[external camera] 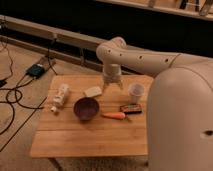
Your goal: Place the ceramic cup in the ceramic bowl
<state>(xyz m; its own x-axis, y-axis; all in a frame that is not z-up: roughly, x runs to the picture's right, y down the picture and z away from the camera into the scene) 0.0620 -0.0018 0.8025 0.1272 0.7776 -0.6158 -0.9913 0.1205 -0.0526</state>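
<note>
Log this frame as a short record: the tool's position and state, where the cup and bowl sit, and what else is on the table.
ceramic cup: upright on the wooden table, right rear
ceramic bowl: left of the ceramic cup and nearer the front, nothing seen inside
tool: open, holding nothing, pointing down over the table's rear, between the pale lump and the ceramic cup
task status: cup not yet in bowl
others: white bottle lying at left; carrot and dark box right of the bowl
</note>
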